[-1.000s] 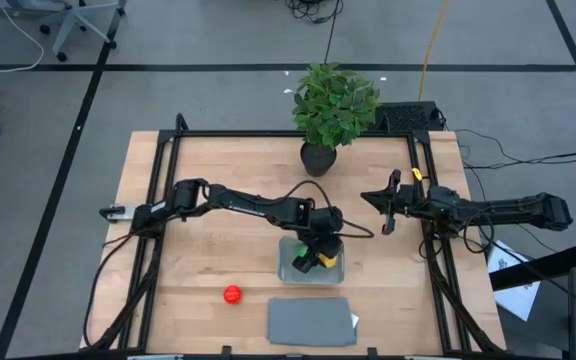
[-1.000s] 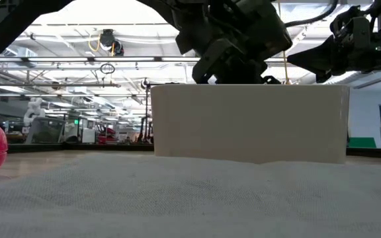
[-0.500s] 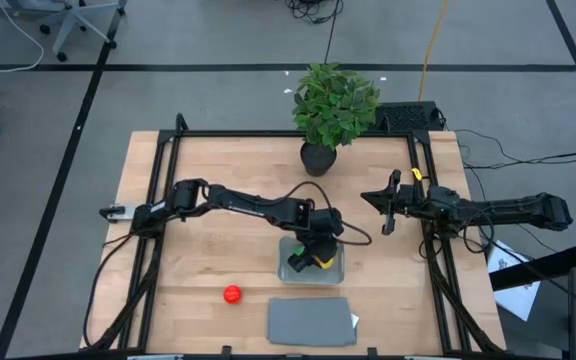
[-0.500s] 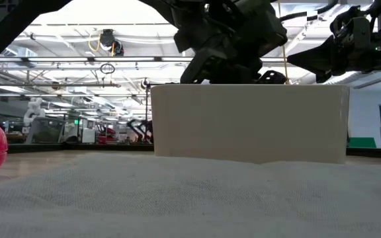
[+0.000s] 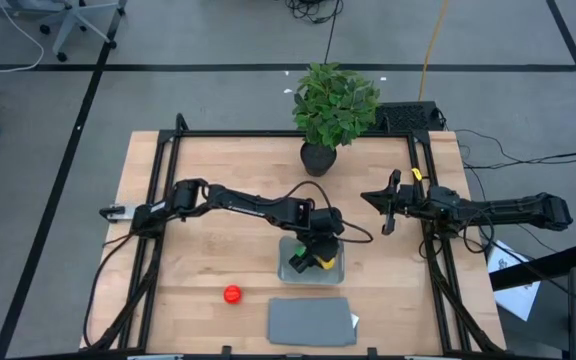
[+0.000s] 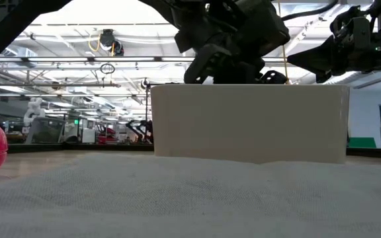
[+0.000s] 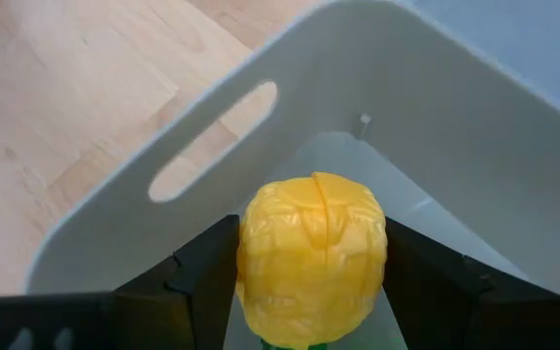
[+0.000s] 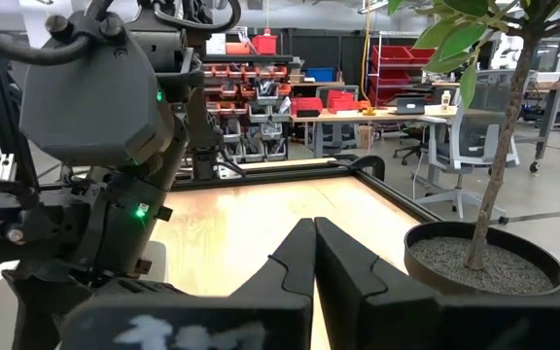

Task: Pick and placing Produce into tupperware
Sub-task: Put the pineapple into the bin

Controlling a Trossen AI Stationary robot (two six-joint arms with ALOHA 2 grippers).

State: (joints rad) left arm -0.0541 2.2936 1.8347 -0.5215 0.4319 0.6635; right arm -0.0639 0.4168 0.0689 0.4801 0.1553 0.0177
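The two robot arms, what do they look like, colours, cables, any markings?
Both arms are dark, slender and jointed. The left gripper has flat black fingers, and a thin black cable loops along its arm. The right gripper has black fingers tapering to a point, and a small yellow mark sits beside its wrist.

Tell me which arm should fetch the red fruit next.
Probably the left. The left gripper is over the tupperware holding the yellow produce, nearer the red fruit. The right gripper waits shut, farther away.

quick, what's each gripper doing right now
Left gripper: closed on the yellow produce, inside the tupperware.
Right gripper: closed, empty, waiting near the potted plant.
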